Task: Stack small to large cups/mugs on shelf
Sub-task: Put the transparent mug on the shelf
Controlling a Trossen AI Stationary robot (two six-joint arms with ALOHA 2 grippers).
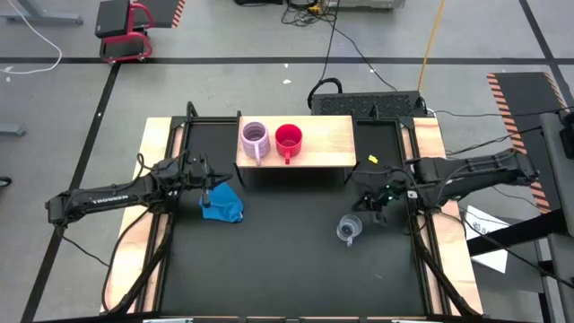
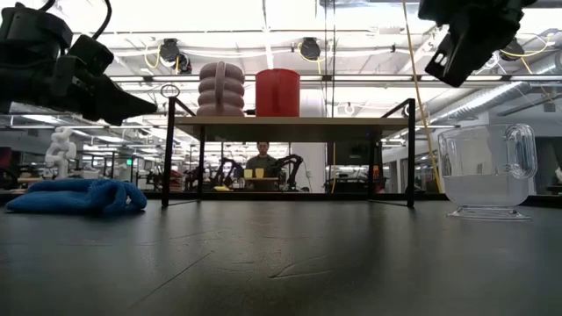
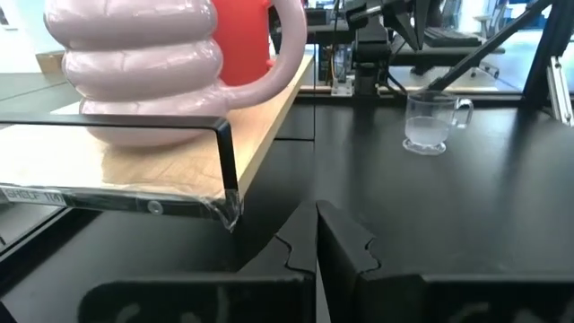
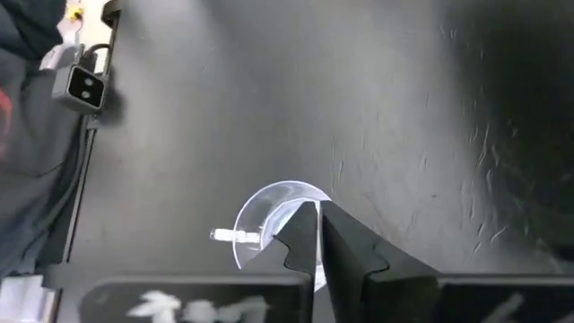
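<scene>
The pale lilac mug (image 1: 255,139) and the red mug (image 1: 289,139) stand upright side by side on the left half of the wooden shelf (image 1: 327,144). The clear glass cup (image 1: 348,230) stands upright on the black tabletop, near and right of the shelf. My right gripper (image 4: 320,224) is shut and points down from well above the glass cup (image 2: 487,171), touching nothing. My left gripper (image 3: 316,235) is shut and hovers off the shelf's near left corner (image 3: 224,135), level with the lilac mug (image 3: 143,63).
A crumpled blue cloth (image 1: 222,205) lies on the tabletop under and just right of my left gripper. The shelf stands on thin black legs (image 2: 167,149) with open room beneath. Bare tabletop (image 1: 287,260) stretches toward the near edge.
</scene>
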